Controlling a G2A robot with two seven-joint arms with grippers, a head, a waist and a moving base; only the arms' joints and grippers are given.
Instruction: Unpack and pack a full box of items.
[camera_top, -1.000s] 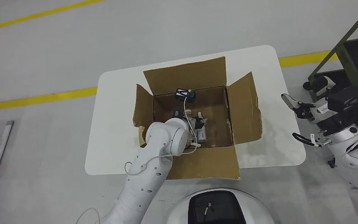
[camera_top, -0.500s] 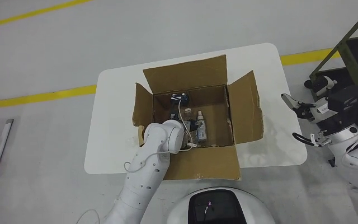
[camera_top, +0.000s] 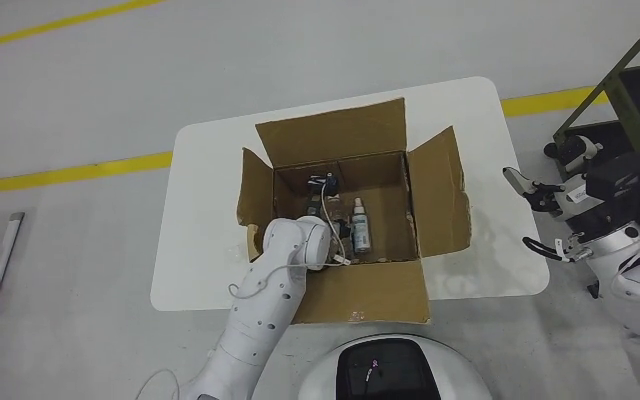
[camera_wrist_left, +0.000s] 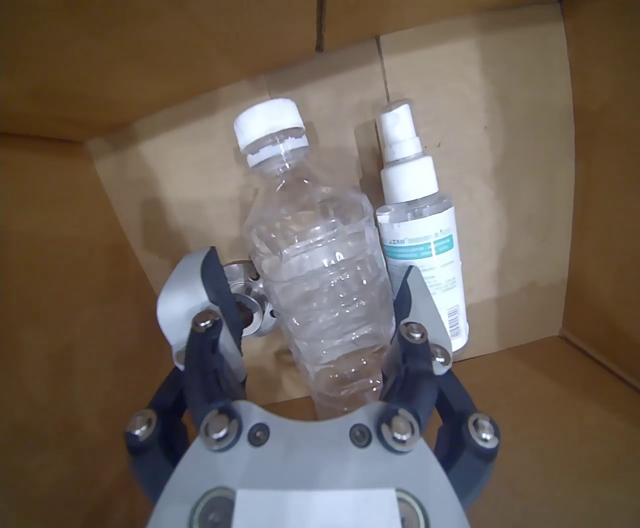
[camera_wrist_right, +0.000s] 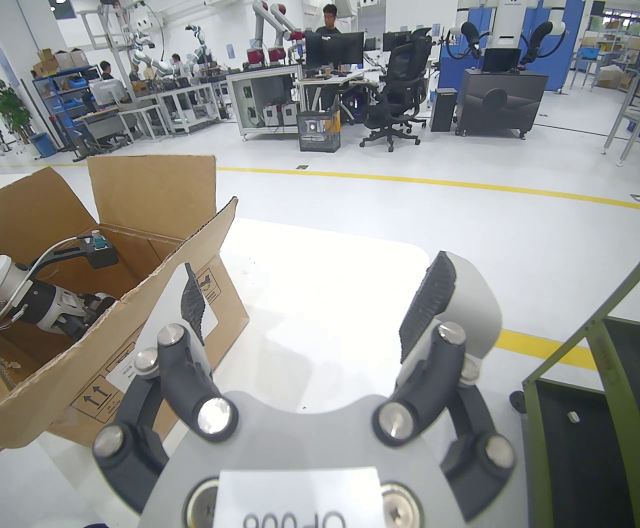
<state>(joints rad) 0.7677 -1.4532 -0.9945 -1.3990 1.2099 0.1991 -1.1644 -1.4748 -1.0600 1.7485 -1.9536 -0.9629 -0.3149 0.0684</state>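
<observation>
Judging by how things lie, the job is near one of its ends rather than its middle. Every item I can make out sits inside the open box (camera_top: 335, 135), which stands in the middle of the worktop (camera_top: 205, 255) with its flaps folded out. Either unpacking has hardly begun or repacking is almost through, and these views alone do not settle which. Reading across from the worktop's left edge, the left arm enters over the box's near-left corner. The left claw (camera_wrist_left: 310, 270) sits low at the box floor with its fingers apart. Just inside its left finger lies a small metal fitting (camera_wrist_left: 247, 300), touching or nearly touching the clear bottle (camera_wrist_left: 305, 215). That bottle, white-capped and seemingly empty, lies between the two fingers with its cap toward the worktop's far edge. The right finger is at its side while a gap shows on the left, so the bottle is straddled, not pinched. Just beside it on the right, outside the claw, lies the spray bottle (camera_wrist_left: 420, 235), parallel to it and with its nozzle also toward the far edge. My guess is that the clear bottle is the item in hand, either about to be gripped for lifting out or being let go. Well apart from the box, above the worktop's right side, the right claw (camera_wrist_right: 315, 280) hangs with its fingers wide apart and nothing between them.
</observation>
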